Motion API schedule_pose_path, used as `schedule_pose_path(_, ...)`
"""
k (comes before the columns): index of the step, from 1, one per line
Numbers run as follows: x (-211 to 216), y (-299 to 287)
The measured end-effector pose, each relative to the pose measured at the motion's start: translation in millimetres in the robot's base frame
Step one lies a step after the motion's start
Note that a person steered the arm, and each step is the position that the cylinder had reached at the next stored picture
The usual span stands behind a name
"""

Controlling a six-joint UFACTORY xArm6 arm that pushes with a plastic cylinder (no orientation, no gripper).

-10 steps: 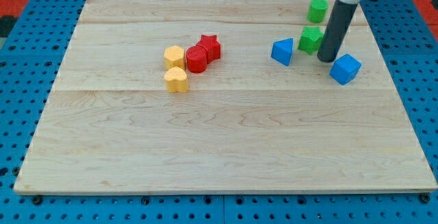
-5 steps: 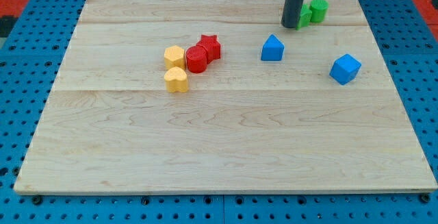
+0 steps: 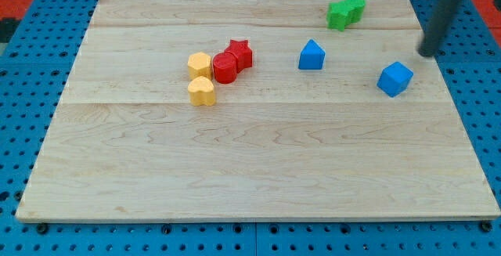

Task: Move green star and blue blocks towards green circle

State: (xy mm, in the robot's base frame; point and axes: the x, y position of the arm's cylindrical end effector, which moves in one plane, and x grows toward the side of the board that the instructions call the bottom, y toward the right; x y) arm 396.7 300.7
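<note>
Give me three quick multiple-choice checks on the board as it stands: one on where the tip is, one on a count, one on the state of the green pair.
1. Where is my tip?
A. Between the two yellow blocks
B. At the board's right edge, up and right of the blue cube
C. Touching the red star

2. How many blue blocks are on the board?
A. One
B. Two
C. Three

3. How do the green star and green circle stand?
A. Pressed together near the view's top
B. At opposite board corners
C. Stacked on each other

Answers:
1. B, the rod's end sits by the right edge, apart from the cube.
2. B, only the blue cube and the blue house-shaped block show.
3. A, the two greens show no gap between them.
</note>
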Motion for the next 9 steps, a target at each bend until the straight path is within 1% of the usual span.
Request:
schedule_pose_path(1, 68.4, -21.0)
schedule_pose_path(3, -61.2, -175.8)
schedule_pose_path(4, -50.8, -163.5)
schedule_pose_path(5, -10.6, -173.6)
schedule_pose_path(6, -79.2, -169.7)
schedule_pose_path(7, -107.1, -168.7)
schedule_pose_path(8, -39.8, -141.6)
schedule_pose_path(9, 13.6, -173.7)
